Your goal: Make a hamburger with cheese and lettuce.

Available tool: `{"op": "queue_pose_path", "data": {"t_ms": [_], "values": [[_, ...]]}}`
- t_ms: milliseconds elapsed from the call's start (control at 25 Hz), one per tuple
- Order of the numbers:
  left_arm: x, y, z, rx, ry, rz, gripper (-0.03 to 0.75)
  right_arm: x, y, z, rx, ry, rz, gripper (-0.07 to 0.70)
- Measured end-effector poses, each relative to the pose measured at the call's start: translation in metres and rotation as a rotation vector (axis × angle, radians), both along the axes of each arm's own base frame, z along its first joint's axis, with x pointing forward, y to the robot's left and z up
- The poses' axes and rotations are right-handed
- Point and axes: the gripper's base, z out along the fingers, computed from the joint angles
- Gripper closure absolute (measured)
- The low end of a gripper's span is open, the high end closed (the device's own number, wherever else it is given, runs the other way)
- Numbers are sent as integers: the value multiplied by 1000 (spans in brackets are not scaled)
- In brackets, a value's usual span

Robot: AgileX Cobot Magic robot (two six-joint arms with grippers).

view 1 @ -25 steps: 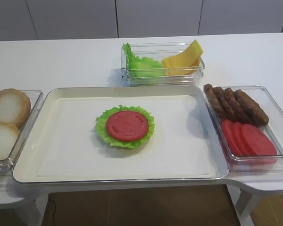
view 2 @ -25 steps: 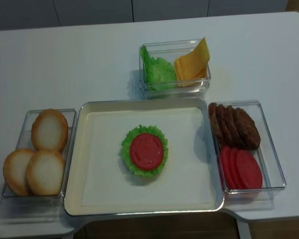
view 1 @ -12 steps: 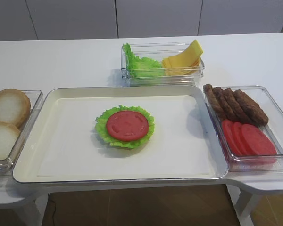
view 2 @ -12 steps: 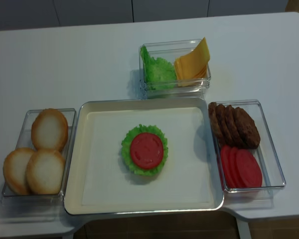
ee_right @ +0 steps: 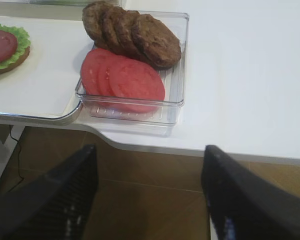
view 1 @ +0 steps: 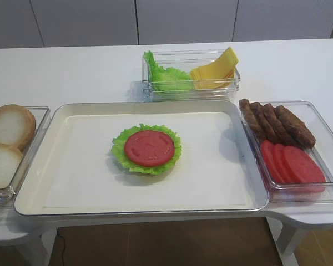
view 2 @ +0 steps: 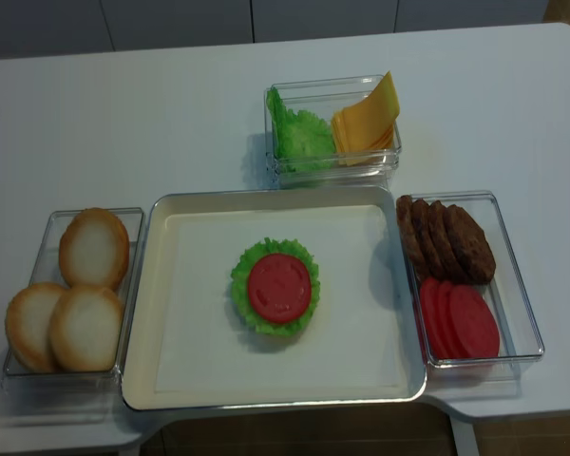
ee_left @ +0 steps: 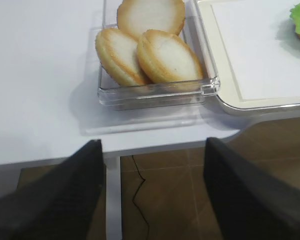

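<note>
Leftmost, bun halves (view 2: pixel 71 302) are held in a clear box on the desk (view 2: pixel 123 123). The left tool (ee_left: pixel 152 192) is seen spread wide off the desk edge. The hamburger (view 2: pixel 276 287) — lettuce (view 2: pixel 244 285) under tomato — sits mid-tray (view 2: pixel 195 380); cheese (view 2: pixel 366 123) is boxed behind. Rightmost, the right tool (ee_right: pixel 150 195) is likewise spread, below the patties (ee_right: pixel 132 32).
</note>
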Motion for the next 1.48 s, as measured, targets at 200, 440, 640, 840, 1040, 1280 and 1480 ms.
{"op": "queue_pose_path", "data": {"t_ms": [200,440,640,840,1040,1280,1480], "values": [[0,0,0,0,0,0,247,0,0,0,0,-2,0,136],[0,0,0,0,0,0,247,0,0,0,0,-2,0,136],[0,0,0,0,0,0,247,0,0,0,0,-2,-12,143],[0,0,0,0,0,0,247,1,1,0,0,-3,-88,145],[0,0,0,0,0,0,247,1,1,0,2,-3,-90,146],[0,0,0,0,0,0,247,1,1,0,2,-3,-90,169],[0,0,0,0,0,0,247,1,1,0,2,-3,-90,183]]}}
